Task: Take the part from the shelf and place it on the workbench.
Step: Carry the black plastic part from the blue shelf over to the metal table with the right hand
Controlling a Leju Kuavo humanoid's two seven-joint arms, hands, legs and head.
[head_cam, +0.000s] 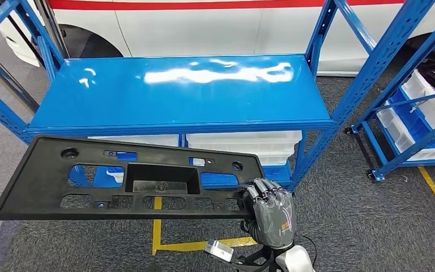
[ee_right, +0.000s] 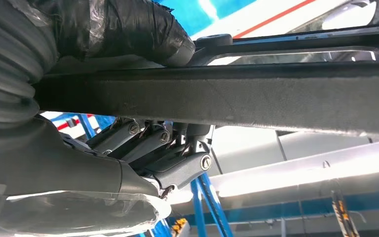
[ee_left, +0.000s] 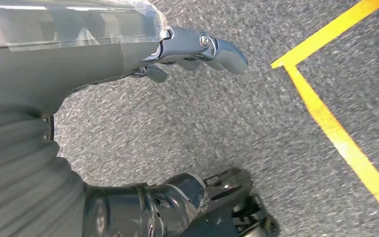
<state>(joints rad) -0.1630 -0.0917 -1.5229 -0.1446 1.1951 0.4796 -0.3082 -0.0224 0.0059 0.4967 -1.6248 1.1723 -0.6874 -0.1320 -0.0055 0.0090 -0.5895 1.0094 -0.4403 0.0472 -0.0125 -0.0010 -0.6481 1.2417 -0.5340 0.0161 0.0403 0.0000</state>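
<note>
So the part is a long flat black plastic panel with a bunch of cutouts, a rectangular recess in the middle and a couple of round holes near the upper corners. It's up in the air in front of me, tilted a bit so the far-left end sits higher, and it hangs in front of the blue shelf rather than resting on it. Through the cutouts I can see bits of blue and white from the shelf level below.

My right hand has it by the lower right corner, fingers curled over the edge of the panel. From the right wrist view the grip is clear enough: the panel's edge runs straight across, my thumb on one face and the darker fingers wrapped against the other.

My left hand is hanging down over the grey carpet with nothing in it. The fingers look loosely extended, though the view is from behind and kinda blurry, so I can't swear to how far apart they are.

Around that: white plastic bins on the lower shelf level, another blue rack with white bins off to the right, yellow floor tape on the carpet, and a white car body with a red stripe behind the shelf.
</note>
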